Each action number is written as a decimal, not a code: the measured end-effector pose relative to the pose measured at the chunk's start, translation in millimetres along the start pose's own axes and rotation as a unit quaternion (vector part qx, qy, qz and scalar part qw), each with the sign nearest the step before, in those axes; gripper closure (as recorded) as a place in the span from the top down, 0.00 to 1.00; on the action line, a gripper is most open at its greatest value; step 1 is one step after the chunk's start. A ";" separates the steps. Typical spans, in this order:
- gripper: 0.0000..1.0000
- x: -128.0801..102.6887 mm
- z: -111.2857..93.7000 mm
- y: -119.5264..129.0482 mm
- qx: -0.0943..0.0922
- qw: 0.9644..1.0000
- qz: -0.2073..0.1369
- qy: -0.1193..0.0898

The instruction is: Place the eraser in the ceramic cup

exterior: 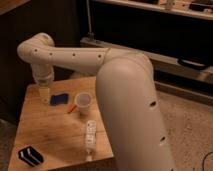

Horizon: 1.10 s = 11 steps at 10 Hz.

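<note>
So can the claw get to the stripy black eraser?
Probably yes. The claw hangs over the far left of the table; the eraser lies alone at the near left, with only bare wood between them.

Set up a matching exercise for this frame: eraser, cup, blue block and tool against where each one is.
1. eraser
2. cup
3. blue block
4. tool

A. above the far side of the table
B. on the table's near corner
C. lying between the tool and the cup
D. mid-table, just beyond the white bar

Pairs: 1-B, 2-D, 3-C, 4-A
</note>
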 end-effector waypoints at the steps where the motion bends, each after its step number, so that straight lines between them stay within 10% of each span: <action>1: 0.80 -0.1 0.0 0.0 0.000 1.000 0.000 0.000; 7: 0.80 1.2 0.6 0.8 -0.005 1.000 0.001 -0.011; 11: 0.80 27.8 11.4 14.9 -0.044 0.993 0.028 -0.109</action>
